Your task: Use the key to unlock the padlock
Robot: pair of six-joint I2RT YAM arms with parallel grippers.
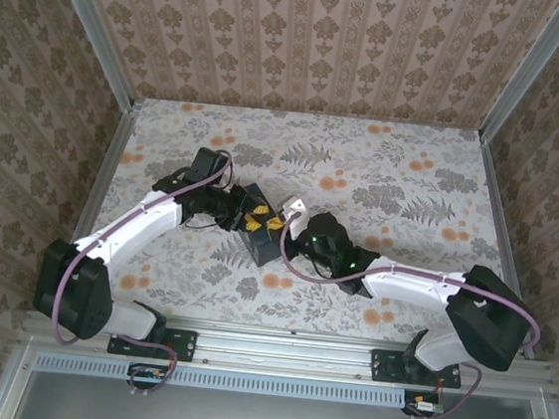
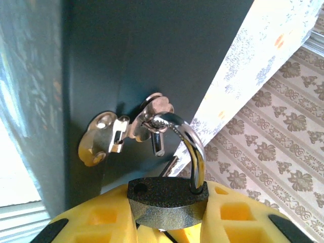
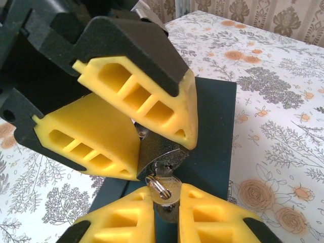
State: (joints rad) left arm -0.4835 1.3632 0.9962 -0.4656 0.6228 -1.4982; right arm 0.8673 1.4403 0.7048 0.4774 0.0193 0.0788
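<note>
The padlock (image 2: 167, 202) hangs by its shackle from the hasp (image 2: 126, 129) on the side of the dark box (image 2: 152, 50). The left jaws pinch its body, and the shackle points away from them toward the box. The key (image 3: 166, 195) sits in the keyhole at the lock's far end from the box, its long axis in line with the lock's body, its head pinched by the right jaws.

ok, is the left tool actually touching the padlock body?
Touching. The left wrist view shows it: the left tool has its yellow fingers pressed against both sides of the padlock body, with no gap on either side.
</note>
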